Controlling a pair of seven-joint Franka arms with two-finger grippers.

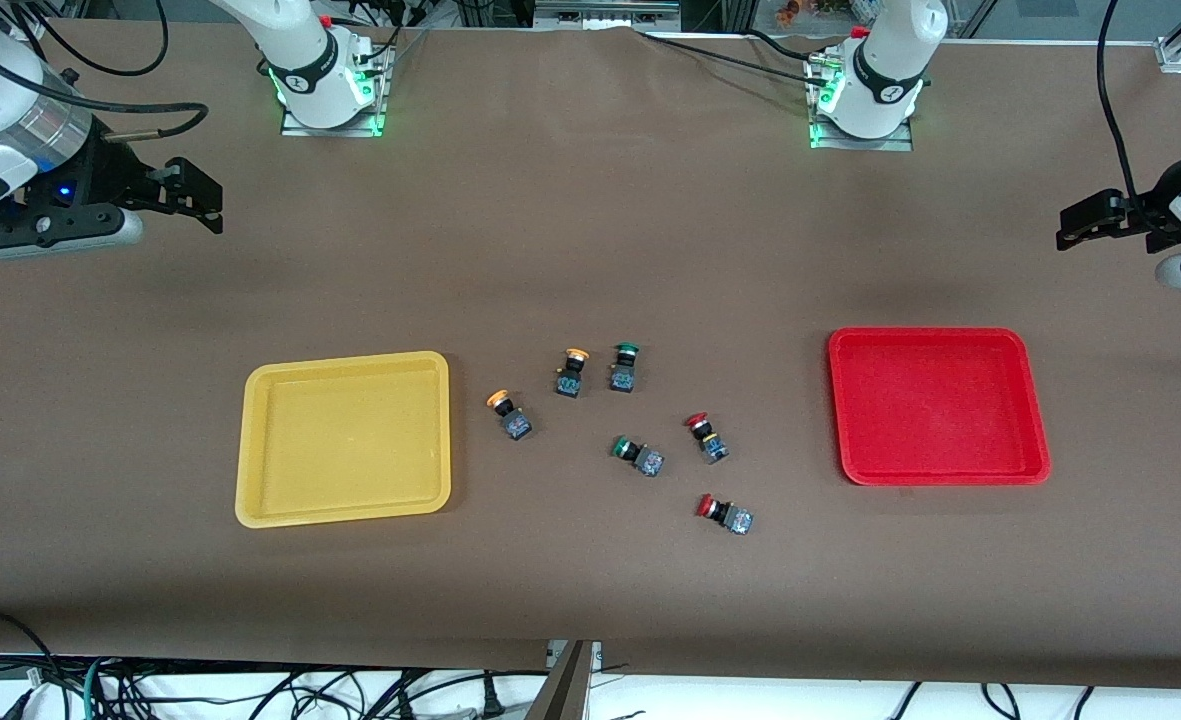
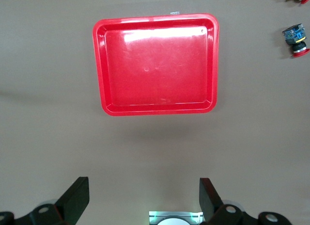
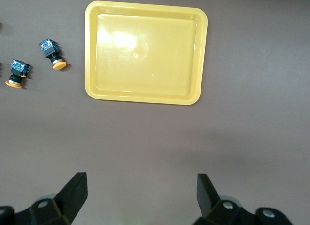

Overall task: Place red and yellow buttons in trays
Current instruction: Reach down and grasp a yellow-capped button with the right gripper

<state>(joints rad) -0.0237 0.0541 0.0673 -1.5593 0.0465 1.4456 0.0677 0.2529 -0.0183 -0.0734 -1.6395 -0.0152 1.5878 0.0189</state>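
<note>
Buttons (image 1: 718, 438), dark-bodied, red-, yellow- or green-capped, lie between trays (image 1: 343, 437).

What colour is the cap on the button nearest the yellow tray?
Yellow-orange cap; clearest in the right wrist view.

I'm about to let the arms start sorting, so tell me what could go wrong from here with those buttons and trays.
1. The green button lies right beside a yellow button; a pincer closing there could knock or grab the wrong one.
2. The other green button lies beside the red buttons, so it might be nudged.
3. Both the left pincer and right pincer wait open at the table's ends; reaching into the same small cluster, they could collide.
</note>
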